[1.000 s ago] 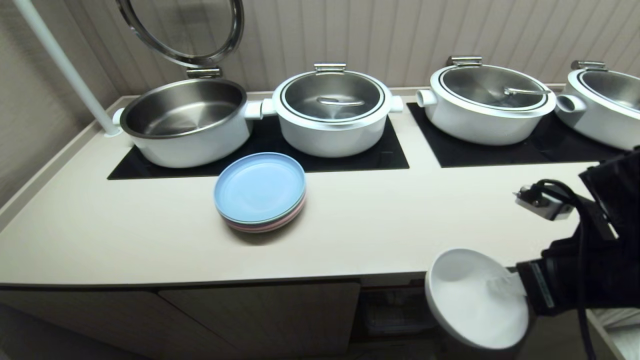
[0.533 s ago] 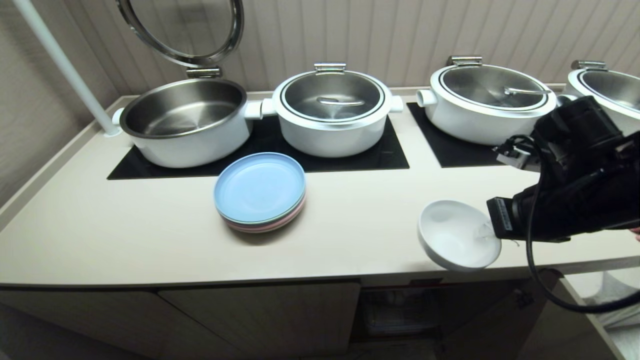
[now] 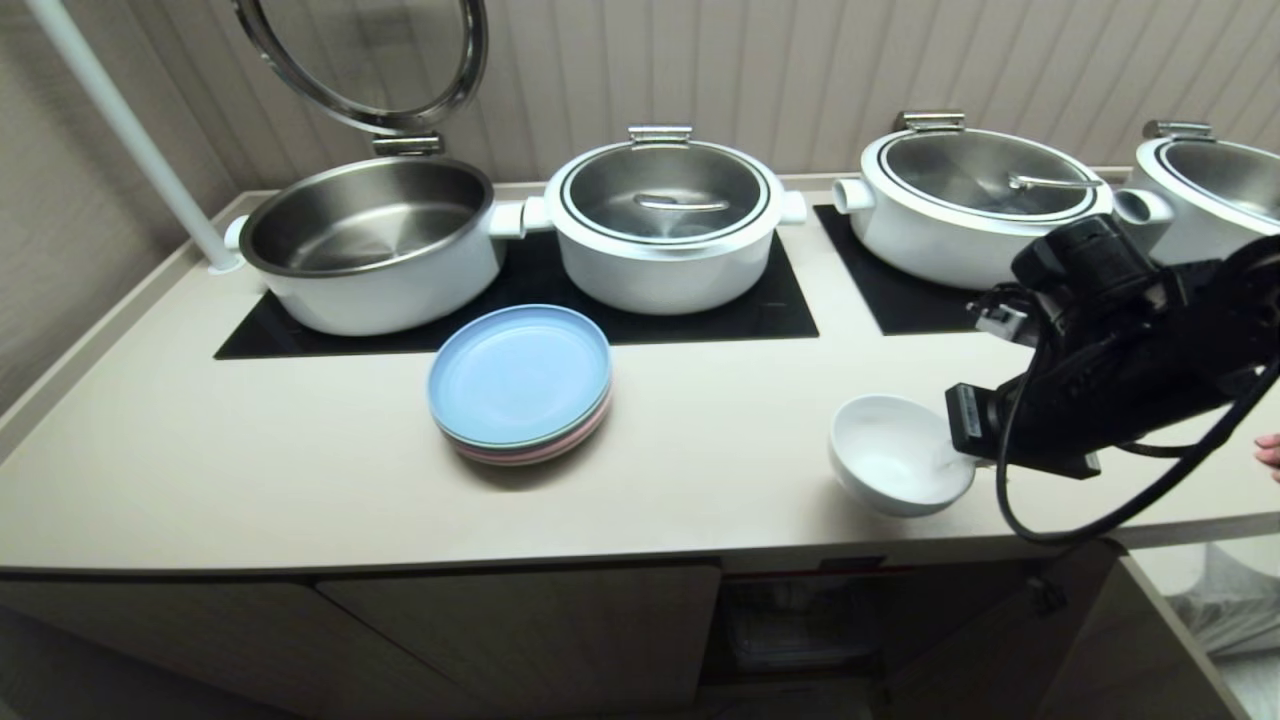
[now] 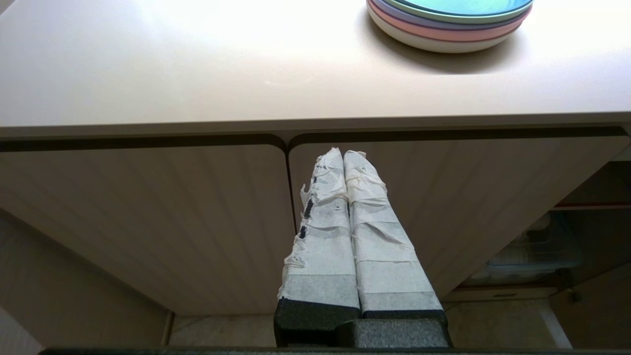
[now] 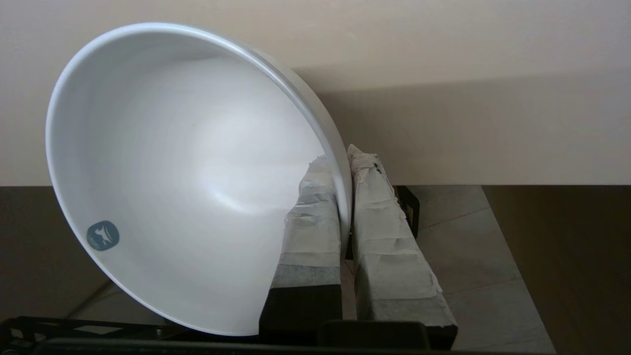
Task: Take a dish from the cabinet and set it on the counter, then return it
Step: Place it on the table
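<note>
Right claw [image 5: 345,158] pinches dish [image 5: 187,167] rim; only wrist view reveals blue sticker [image 5: 102,235] inside.

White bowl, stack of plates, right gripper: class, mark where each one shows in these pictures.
white bowl [image 3: 893,460], head view, on its inner wall.
stack of plates [image 3: 518,374], head view, on the blue top plate's middle.
right gripper [image 5: 345,165], right wrist view, between the fingertips that clamp the bowl's rim.
</note>
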